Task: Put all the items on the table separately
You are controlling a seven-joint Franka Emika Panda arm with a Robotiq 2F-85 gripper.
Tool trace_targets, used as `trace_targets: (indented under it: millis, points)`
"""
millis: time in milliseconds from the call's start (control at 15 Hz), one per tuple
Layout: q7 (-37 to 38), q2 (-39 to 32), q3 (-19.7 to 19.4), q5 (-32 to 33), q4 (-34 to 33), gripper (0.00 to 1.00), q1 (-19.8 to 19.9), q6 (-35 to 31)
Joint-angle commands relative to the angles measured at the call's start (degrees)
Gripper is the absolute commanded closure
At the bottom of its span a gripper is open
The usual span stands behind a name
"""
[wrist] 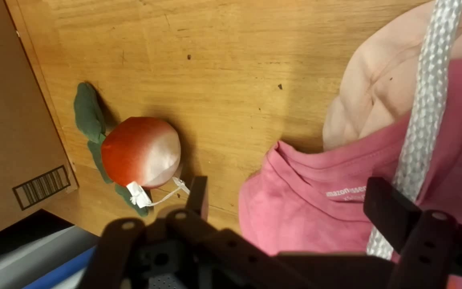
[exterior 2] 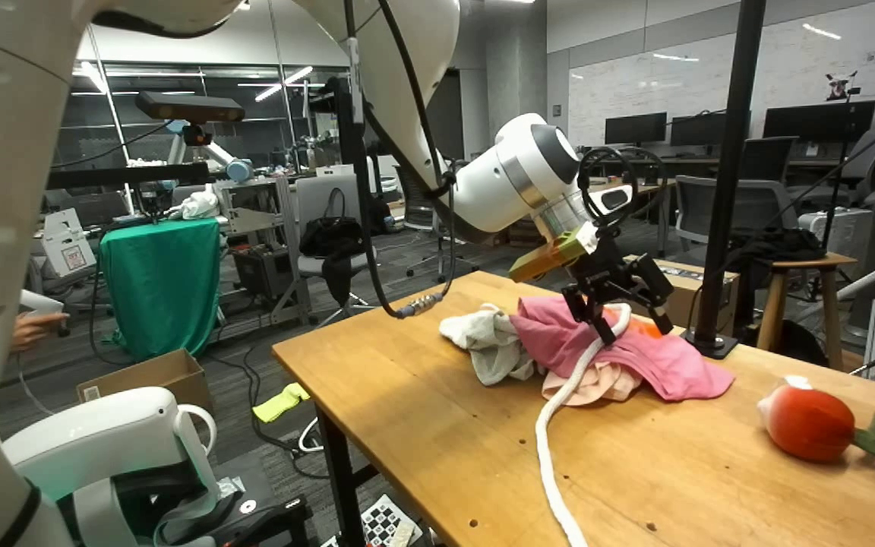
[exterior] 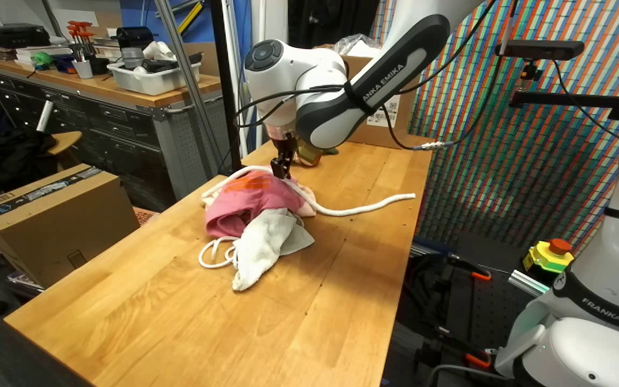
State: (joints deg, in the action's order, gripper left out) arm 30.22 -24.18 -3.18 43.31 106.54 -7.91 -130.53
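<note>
Wrist view: white rope (wrist: pixel 425 108) (braided)

On the table (exterior: pixel 180 333), near the long edge with the post (exterior 2: pixel 730 167): shirt (exterior: pixel 246 203), topped crosswise by rope (wrist: pixel 428 96) (free end just inside the opposite edge). At one end edge: box (wrist: pixel 14 124). Between shirt and box: soft toy (exterior 2: pixel 810 422). Against the shirt's other side: cloth (exterior: pixel 264 244).

White rounded arm (exterior: pixel 317 63), black band (exterior: pixel 607 310) lettered FRANKA EMIKA, black cable (exterior 2: pixel 361 190), black jaws.
</note>
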Motion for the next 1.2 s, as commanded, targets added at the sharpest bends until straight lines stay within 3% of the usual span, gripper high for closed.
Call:
trace_targets:
  millis: [0,1133]
  points:
    - [-1.35,1.43,0.47,-1.49,-0.61,0.00,-0.60,0.76]
    - [-2.00,0.54,1.24,-1.80,-0.95,0.00,-0.47,0.19]
